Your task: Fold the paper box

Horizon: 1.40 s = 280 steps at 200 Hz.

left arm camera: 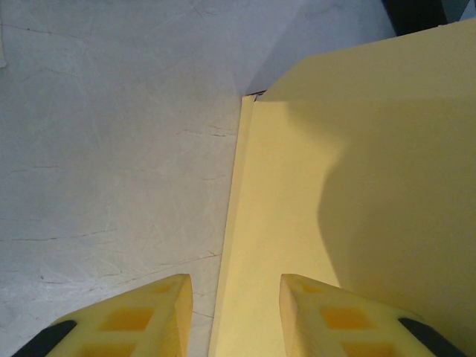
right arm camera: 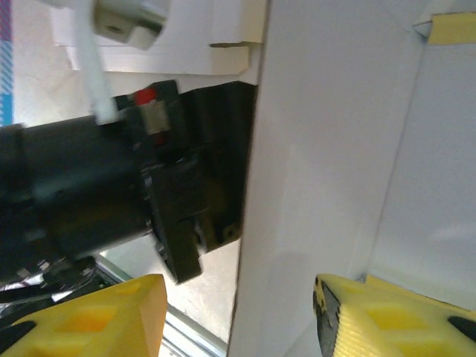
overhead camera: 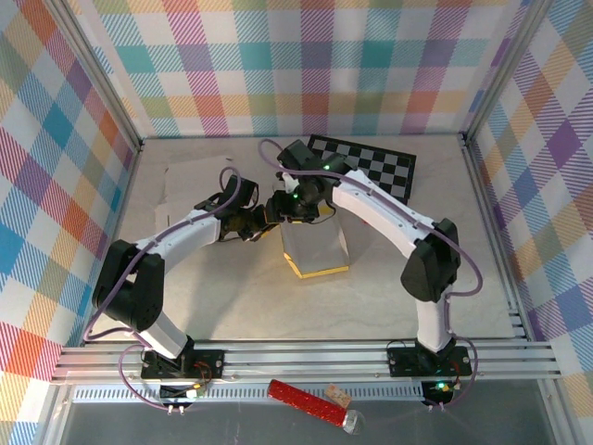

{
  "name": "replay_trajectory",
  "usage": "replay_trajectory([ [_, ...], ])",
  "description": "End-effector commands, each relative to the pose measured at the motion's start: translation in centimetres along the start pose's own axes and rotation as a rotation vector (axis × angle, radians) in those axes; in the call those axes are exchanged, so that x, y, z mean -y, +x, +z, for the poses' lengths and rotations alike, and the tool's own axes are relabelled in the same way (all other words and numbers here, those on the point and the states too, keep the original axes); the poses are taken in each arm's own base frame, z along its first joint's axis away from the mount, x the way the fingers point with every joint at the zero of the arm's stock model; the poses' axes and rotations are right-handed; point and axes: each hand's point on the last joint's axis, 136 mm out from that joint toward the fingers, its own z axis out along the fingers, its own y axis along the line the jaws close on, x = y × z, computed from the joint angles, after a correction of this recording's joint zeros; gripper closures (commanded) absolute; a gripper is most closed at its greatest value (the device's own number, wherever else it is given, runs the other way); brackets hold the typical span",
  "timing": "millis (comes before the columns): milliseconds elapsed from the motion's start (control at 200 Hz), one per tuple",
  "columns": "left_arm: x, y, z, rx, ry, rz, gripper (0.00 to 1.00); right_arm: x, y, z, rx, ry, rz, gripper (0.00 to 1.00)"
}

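The paper box [overhead camera: 320, 252] stands partly formed in the middle of the table, white with a yellow edge along its base. My left gripper [overhead camera: 262, 222] is at its left side. In the left wrist view its yellow fingers [left arm camera: 160, 309] stand apart, astride the edge of a yellow panel of the box [left arm camera: 335, 186], with gaps on both sides. My right gripper [overhead camera: 293, 206] hangs over the box's back left corner. It is open, and a white wall of the box [right arm camera: 320, 149] rises between its fingers [right arm camera: 111, 312]. The left arm's black wrist [right arm camera: 111, 193] lies just beyond that wall.
A black and white checkered board [overhead camera: 371, 165] lies at the back right, behind the right arm. Flat white sheets [overhead camera: 195, 181] lie at the back left. A red tube [overhead camera: 310, 400] rests in front of the rail, off the table. Plaid walls enclose three sides.
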Motion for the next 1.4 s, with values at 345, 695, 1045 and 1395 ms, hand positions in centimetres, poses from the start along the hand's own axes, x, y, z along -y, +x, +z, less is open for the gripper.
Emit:
replay_trajectory([
  [345, 1.5, -0.7, -0.7, 0.009, 0.034, 0.017, 0.64, 1.0, -1.6, 1.7, -0.001, 0.090, 0.071, 0.73],
  [695, -0.5, -1.4, -6.5, 0.130, -0.131, 0.060, 0.55, 0.7, -2.9, -0.4, 0.115, 0.103, 0.258, 1.00],
  [1045, -1.8, 0.8, -12.3, 0.159, -0.153, 0.137, 0.54, 3.9, -3.1, -3.8, 0.301, 0.226, 0.804, 1.00],
  [1395, -2.7, 3.8, -14.4, 0.102, -0.116, 0.150, 0.54, 0.9, -6.4, -4.0, 0.310, 0.173, 0.435, 0.63],
])
